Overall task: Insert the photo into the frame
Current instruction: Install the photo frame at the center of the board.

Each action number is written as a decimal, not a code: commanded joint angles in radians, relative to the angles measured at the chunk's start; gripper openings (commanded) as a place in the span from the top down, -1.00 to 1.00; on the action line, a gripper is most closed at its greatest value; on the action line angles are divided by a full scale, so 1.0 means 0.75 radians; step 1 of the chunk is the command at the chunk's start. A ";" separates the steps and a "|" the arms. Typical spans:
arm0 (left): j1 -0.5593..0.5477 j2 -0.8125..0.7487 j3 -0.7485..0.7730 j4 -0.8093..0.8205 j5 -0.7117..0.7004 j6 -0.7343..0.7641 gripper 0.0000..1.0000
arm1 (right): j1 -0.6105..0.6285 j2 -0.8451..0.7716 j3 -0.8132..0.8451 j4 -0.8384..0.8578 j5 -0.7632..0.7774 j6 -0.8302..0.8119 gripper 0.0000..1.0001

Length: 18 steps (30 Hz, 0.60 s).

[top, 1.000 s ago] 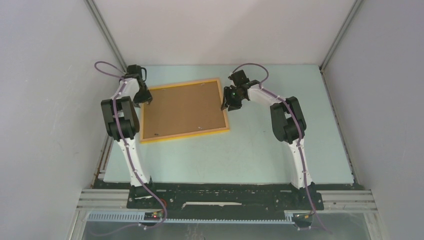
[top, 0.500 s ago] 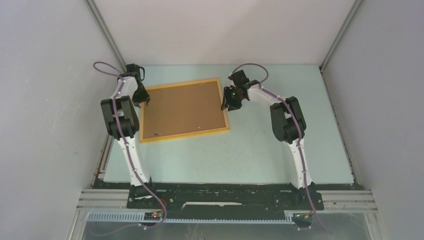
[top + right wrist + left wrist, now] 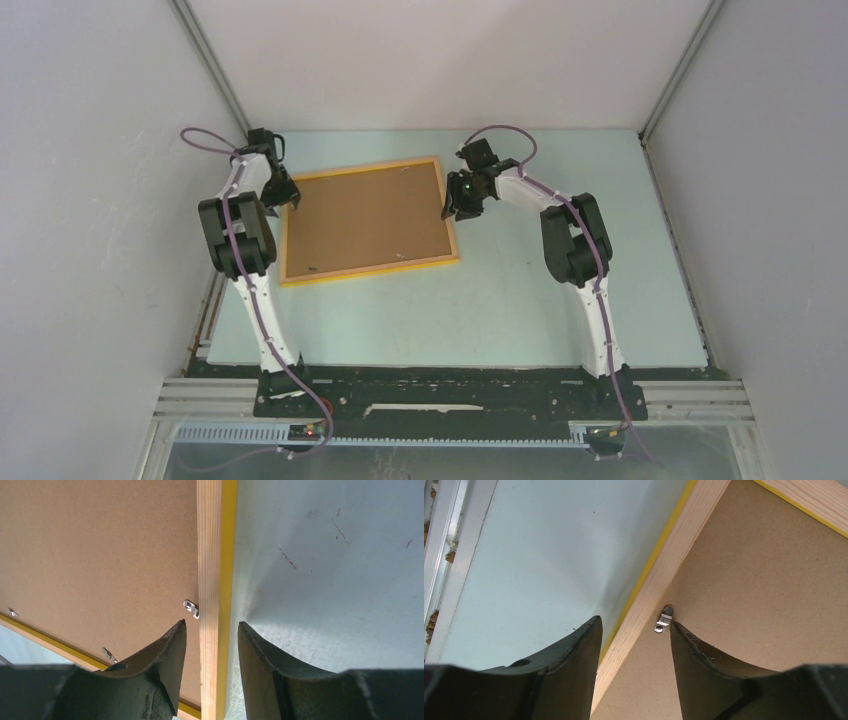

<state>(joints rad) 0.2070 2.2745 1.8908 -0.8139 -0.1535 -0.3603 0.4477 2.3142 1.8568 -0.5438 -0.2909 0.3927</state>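
- We looked into a robot test cell, the kind kept in a lab: plain grey panels (image 3: 90, 200) closed in a pale surface (image 3: 520, 300) on three sides.
- Aluminium rails (image 3: 200, 395) ran along the near edge.
- A left arm (image 3: 262, 310) and a right arm (image 3: 597, 320), white and black, stood bolted there side by side.
- Purple cables (image 3: 205, 135) looped along both arms.

The overhead camera sits above and behind the arm bases (image 3: 290, 385), looking down over the whole worktop (image 3: 500, 300). Each wrist camera peers close past its own jaws at opposite rims of the frame (image 3: 370, 270), shared by all three.
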 commanded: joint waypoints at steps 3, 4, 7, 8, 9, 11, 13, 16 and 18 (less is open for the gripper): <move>0.003 0.049 0.064 0.030 0.027 -0.051 -0.14 | 0.008 0.016 0.056 -0.009 -0.005 -0.030 0.00; 0.004 0.055 0.070 0.027 0.027 -0.053 -0.14 | 0.008 0.019 0.056 -0.009 -0.005 -0.031 0.00; 0.007 0.066 0.076 0.026 0.015 -0.056 -0.11 | 0.008 0.022 0.056 -0.009 -0.007 -0.032 0.01; 0.009 0.067 0.076 0.025 0.012 -0.059 -0.10 | 0.007 0.021 0.057 -0.011 -0.007 -0.032 0.01; 0.012 0.068 0.078 0.026 0.013 -0.059 -0.10 | 0.007 0.021 0.059 -0.012 -0.007 -0.033 0.01; 0.021 0.073 0.082 0.026 0.022 -0.065 -0.10 | 0.007 0.023 0.060 -0.012 -0.007 -0.032 0.01; 0.024 0.083 0.091 0.022 0.027 -0.059 -0.09 | 0.009 0.023 0.062 -0.013 -0.007 -0.032 0.01; 0.025 0.088 0.092 0.013 0.017 -0.042 0.01 | 0.007 0.025 0.062 -0.017 -0.005 -0.033 0.01; 0.027 0.085 0.081 0.018 0.017 -0.038 0.09 | 0.007 0.025 0.063 -0.017 -0.005 -0.033 0.01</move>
<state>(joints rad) 0.2165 2.2997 1.9266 -0.8127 -0.1230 -0.3916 0.4477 2.3207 1.8603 -0.5514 -0.2909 0.3904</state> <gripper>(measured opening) 0.491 0.497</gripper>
